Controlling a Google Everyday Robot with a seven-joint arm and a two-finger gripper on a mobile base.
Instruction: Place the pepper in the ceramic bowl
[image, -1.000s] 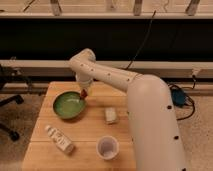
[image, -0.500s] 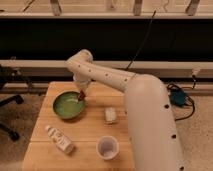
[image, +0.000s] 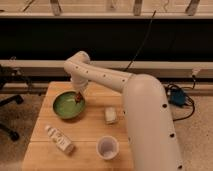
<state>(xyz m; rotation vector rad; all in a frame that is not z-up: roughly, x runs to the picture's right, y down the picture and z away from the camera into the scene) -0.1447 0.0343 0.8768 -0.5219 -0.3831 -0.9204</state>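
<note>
The gripper hangs over the right rim of the ceramic bowl, apparently clamped on the pepper — a small red shape at its tip, just above the bowl. Nearby on the table: a white bottle, a cup, a small white block.
</note>
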